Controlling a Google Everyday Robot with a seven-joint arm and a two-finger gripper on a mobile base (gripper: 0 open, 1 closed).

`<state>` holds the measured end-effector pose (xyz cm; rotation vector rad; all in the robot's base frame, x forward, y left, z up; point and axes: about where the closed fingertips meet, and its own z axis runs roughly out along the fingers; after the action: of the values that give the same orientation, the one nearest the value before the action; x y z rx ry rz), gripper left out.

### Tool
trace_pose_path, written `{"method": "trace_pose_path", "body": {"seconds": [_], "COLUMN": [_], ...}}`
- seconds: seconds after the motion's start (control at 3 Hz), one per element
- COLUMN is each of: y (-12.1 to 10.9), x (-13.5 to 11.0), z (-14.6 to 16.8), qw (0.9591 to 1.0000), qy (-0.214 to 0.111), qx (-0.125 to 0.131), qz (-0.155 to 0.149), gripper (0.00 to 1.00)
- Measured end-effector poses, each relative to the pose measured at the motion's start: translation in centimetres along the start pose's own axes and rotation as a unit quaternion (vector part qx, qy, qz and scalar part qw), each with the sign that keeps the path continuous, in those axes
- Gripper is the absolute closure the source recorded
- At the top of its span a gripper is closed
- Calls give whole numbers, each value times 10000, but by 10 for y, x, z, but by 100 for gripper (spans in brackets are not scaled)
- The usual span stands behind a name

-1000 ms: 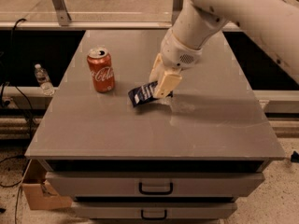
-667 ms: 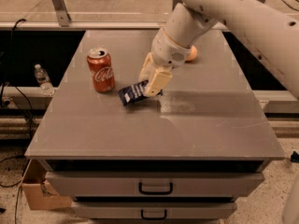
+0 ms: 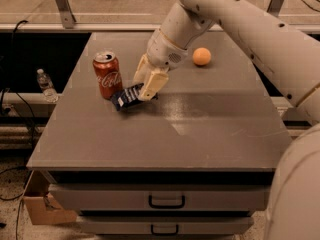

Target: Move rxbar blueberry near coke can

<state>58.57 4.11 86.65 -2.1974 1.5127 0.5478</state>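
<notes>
The coke can [image 3: 107,75], red with white script and a silver top, stands upright on the left part of the grey table [image 3: 200,129]. The rxbar blueberry [image 3: 126,97], a dark navy wrapper with white lettering, is tilted just right of the can's base, close to the table top. My gripper [image 3: 145,90] comes down from the upper right and is shut on the bar's right end. The bar's left end sits next to the can.
A small orange fruit [image 3: 201,56] lies at the back right of the table. A water bottle [image 3: 46,85] stands beyond the left edge. Drawers with handles [image 3: 166,202] are under the table top. A cardboard box [image 3: 42,209] sits on the floor at lower left.
My gripper has carried the bar to the left, from the table's middle to right beside the can. The arm no longer hides the orange fruit.
</notes>
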Motion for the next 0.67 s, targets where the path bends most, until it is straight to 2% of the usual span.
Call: {"method": "trace_pose_path", "body": {"seconds": [0.67], "y": [-12], "x": [-3], "z": [20], "qw": [9994], "qy": [-223], "qx": [-259], "qz": [-44], "gripper": [100]}}
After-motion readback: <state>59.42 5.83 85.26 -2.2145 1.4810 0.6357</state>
